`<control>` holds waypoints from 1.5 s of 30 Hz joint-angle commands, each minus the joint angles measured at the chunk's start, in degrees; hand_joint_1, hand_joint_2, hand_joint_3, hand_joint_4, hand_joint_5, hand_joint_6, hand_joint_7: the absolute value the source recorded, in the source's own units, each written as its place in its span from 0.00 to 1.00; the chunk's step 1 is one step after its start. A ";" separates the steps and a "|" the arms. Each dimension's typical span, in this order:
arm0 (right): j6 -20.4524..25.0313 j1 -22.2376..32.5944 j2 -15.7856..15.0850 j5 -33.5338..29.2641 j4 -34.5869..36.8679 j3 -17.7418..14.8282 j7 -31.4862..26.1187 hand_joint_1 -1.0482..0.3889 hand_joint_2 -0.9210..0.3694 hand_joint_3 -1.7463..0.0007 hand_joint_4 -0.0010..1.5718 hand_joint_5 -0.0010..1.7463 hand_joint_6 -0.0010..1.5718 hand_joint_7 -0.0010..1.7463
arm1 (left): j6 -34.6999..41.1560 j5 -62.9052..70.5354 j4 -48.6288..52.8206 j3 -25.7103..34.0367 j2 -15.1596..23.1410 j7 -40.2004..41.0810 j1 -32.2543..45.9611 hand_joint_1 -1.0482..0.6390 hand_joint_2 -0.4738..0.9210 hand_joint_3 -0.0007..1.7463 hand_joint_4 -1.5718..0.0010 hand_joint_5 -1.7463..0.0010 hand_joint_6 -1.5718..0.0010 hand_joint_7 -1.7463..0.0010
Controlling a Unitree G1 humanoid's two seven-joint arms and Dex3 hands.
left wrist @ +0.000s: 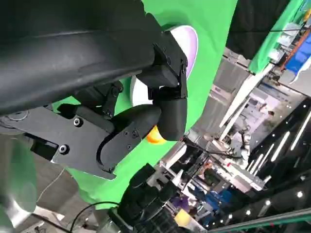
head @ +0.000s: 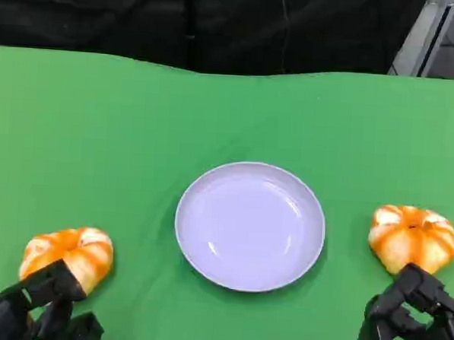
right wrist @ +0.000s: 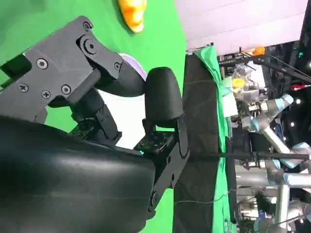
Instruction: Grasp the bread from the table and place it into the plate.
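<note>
Two pieces of bread lie on the green table [head: 99,133], one on each side of the plate [head: 250,226]. The left bread [head: 69,256] sits well to the left of the plate, near the table's front edge. The left hand [head: 41,309] is just in front of it; in the head view one black finger overlaps the bread's near edge, though actual contact cannot be confirmed. The hand holds nothing. In the left wrist view the left hand [left wrist: 121,131] shows its fingers bent and nearly closed, with the plate [left wrist: 187,41] beyond them.

The right bread [head: 412,237] lies to the right of the plate, apart from it. The right hand [head: 413,321] is directly in front of this bread, its uppermost finger just beside the bread's near edge; touching cannot be determined. The hand is empty. In the right wrist view the right hand [right wrist: 121,107] has its fingers closed, with nothing between them; the left bread [right wrist: 132,13] appears far across the table past the plate [right wrist: 133,68].

The plate is white, round, upright and holds nothing.
</note>
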 commanded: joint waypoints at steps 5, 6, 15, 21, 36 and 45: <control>-0.03 0.22 -0.51 0.20 -0.27 -0.26 -0.06 0.63 0.32 0.26 0.57 1.00 0.49 0.93 | 0.27 0.33 0.09 0.19 0.86 -0.07 -0.21 0.54 0.86 0.53 0.45 0.00 0.53 0.02; -0.33 0.15 -0.47 0.26 -0.09 -0.29 0.04 0.63 0.32 0.26 0.57 1.00 0.49 0.93 | 0.27 0.34 0.05 0.18 0.86 -0.07 -0.20 0.54 0.86 0.53 0.45 0.00 0.53 0.02; -0.76 0.11 -0.42 0.28 0.02 -0.32 0.15 0.63 0.33 0.25 0.57 1.00 0.49 0.93 | -0.48 0.65 0.29 0.11 0.77 -0.51 -0.22 0.54 0.86 0.53 0.45 0.00 0.54 0.02; -0.50 0.07 -0.63 0.78 -0.01 -0.46 0.62 0.63 0.33 0.25 0.57 1.00 0.49 0.93 | -8.54 6.11 -2.10 -0.36 -2.37 3.18 1.32 0.55 0.83 0.50 0.59 0.06 0.59 0.20; -0.81 -0.72 -0.74 -0.24 0.85 -0.79 0.19 0.63 0.33 0.25 0.57 1.00 0.49 0.94 | -48.20 84.77 -2.02 -5.28 11.76 41.68 -3.15 0.11 1.00 0.05 0.90 0.99 0.77 1.00; -0.26 -0.65 -0.58 -0.60 0.48 -0.71 -0.24 0.63 0.33 0.25 0.57 1.00 0.49 0.94 | -37.80 98.59 8.58 -16.24 15.61 45.15 -14.04 0.08 0.99 0.01 0.89 0.99 0.78 1.00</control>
